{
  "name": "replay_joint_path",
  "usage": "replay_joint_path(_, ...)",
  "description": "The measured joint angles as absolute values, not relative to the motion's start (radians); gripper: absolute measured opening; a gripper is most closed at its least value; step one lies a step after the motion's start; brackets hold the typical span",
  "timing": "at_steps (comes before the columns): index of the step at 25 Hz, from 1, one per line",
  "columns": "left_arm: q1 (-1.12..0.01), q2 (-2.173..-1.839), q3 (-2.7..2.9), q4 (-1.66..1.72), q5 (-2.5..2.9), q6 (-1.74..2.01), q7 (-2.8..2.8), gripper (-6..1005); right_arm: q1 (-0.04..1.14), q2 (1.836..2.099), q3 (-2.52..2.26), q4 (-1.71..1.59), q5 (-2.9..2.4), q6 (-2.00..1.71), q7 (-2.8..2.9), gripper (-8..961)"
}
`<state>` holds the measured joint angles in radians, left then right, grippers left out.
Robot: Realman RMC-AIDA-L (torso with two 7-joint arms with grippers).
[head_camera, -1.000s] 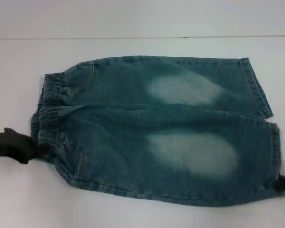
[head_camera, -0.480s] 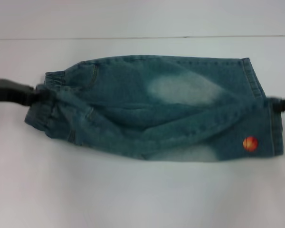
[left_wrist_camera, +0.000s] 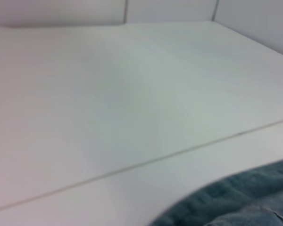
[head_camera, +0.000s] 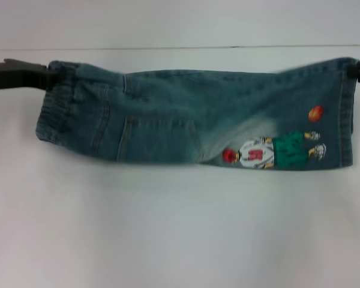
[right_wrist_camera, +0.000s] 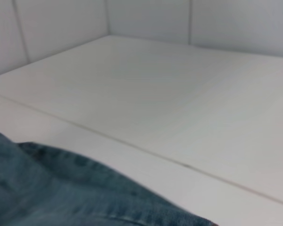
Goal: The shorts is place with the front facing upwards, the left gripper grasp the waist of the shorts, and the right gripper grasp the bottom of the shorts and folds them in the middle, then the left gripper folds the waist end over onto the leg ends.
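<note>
Looking at the near edge first, the fold line of the shorts (head_camera: 192, 120) now runs along the 6 o'clock side of the garment, and that's the big change: a second ago they lay flat and open with the two pale faded patches up, half a second ago the near leg was mid-flip, and now it's been carried all the way over to the far side. So the lengthwise fold looks basically done, and the back face is up, showing the patch pocket (head_camera: 159, 139) and the cartoon basketball-player print (head_camera: 270, 152) over toward 3 o'clock. Further back, the left end effector (head_camera: 47, 77) sits at about 10 o'clock, clamped on the waist of the shorts (head_camera: 55, 111), and the right end effector (head_camera: 355, 71) is at about 2 o'clock, pinching the far corner of the leg ends (head_camera: 347, 120). Both have swung from the near corners to the far ones. The shorts lie mid-bench (head_camera: 180, 234), stretched 9 to 3. My guess is what's left is letting go and folding the waist over onto the leg ends. Writing-wise, there's a red mark on the player's white shirt that's probably a number, can't read it, and no brand tag visible. The wrist views only show denim edge and bench.
</note>
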<state>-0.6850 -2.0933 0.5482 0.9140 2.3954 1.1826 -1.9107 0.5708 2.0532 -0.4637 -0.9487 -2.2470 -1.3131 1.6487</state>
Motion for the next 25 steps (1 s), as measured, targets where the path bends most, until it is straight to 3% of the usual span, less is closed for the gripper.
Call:
replay_joint_path(7, -0.690, -2.130, 0.633, 0.892, 2.380, 1.013, -1.910, 64, 0.599, 2.057, -0.487, -0.865, -2.232, -1.124, 1.600, 40)
replay_joint_path(15, -0.688, -2.155, 0.702, 0.863, 2.379, 0.911, -1.909, 64, 0.619, 2.087, -0.582, -0.817, -2.225, -0.965, 1.571, 41)
replay_joint_path(25, -0.691, -2.159, 0.731, 0.840, 2.379, 0.849, -1.902, 64, 0.650, 2.086, -0.613, -0.762, -2.222, -0.857, 1.543, 69)
